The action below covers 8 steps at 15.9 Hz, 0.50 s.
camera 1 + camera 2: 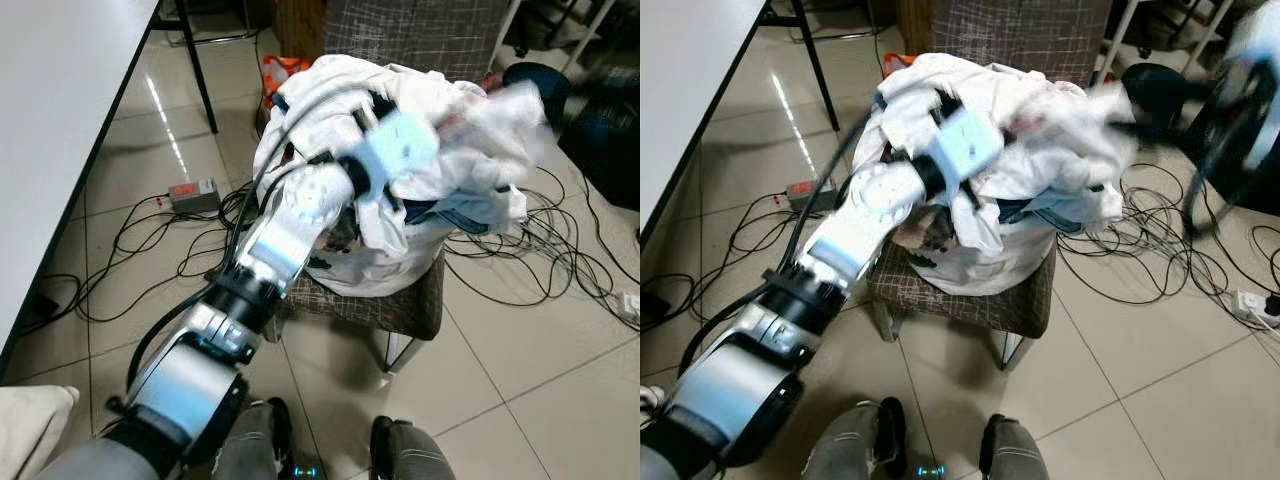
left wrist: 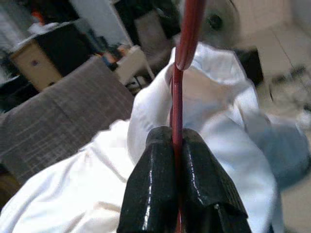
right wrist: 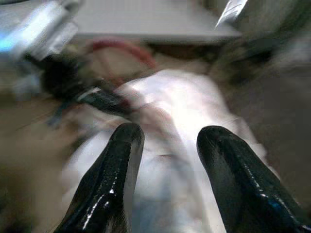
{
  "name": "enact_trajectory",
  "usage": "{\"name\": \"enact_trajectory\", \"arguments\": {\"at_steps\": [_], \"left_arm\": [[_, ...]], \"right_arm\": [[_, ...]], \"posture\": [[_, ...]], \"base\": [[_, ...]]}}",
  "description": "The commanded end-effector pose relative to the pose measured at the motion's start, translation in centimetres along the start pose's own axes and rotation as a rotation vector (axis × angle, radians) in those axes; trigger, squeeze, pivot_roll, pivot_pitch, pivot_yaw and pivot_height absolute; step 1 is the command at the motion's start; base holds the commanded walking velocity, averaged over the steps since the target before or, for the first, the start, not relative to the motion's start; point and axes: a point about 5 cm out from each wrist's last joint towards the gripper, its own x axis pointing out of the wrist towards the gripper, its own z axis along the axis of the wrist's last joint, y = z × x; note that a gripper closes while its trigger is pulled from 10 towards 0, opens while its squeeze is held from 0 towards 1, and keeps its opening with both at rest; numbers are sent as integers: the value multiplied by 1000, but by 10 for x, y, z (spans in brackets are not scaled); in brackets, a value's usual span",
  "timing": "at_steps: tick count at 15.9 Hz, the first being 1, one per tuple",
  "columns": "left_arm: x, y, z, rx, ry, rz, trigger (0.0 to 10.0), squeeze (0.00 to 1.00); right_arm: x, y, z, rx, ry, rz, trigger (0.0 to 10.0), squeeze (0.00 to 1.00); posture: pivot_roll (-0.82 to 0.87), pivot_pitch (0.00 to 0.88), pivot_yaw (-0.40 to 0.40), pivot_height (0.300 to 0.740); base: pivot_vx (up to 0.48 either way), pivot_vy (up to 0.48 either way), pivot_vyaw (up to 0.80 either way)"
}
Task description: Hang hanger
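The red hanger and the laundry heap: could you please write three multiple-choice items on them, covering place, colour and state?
1. Where does the white laundry lie?
A. on the white table
B. on the grey checked stool
C. on the floor
2. What colour is the hanger?
A. red
B. blue
C. black
3. How is the left end effector?
A. open above the cables
B. shut on nothing
C. shut on the hanger

Answers: 1 B, the heap covers the stool; 2 A, the left wrist view shows a red rod; 3 C, both fingers press the rod.
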Motion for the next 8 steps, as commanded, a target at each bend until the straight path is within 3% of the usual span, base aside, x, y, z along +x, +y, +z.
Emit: {"name": "enact_trajectory", "arguments": {"at_steps": [1, 3, 4, 5, 6, 8], "left_arm": [[1, 8, 8, -80, -41, 59, 10000, 0], [0, 13, 11, -138, -55, 99, 10000, 0], [-2, 23, 15, -179, -69, 143, 10000, 0], [-3, 26, 16, -193, -75, 155, 10000, 0], [-4, 35, 22, -208, -108, 212, 10000, 0], [-5, 39, 25, -214, -138, 245, 10000, 0]], "right_arm": [[-5, -4, 13, -52, -105, -207, 10000, 0], [-2, 25, 2, 46, -229, -295, 10000, 0], [4, 57, -15, 102, -270, -345, 10000, 0], [6, 67, -20, 102, -272, -363, 10000, 0], [12, 95, -34, 62, -267, -394, 10000, 0], [17, 118, -45, 70, -275, -440, 10000, 0]], "posture": [[-125, 121, 22, 740], [-123, 122, 41, 740], [-125, 125, 64, 740], [-122, 123, 69, 740], [-122, 124, 78, 740], [-117, 125, 87, 740]], "base": [[0, 0, 0], [0, 0, 0], [0, 0, 0], [0, 0, 0], [0, 0, 0], [0, 0, 0]]}}
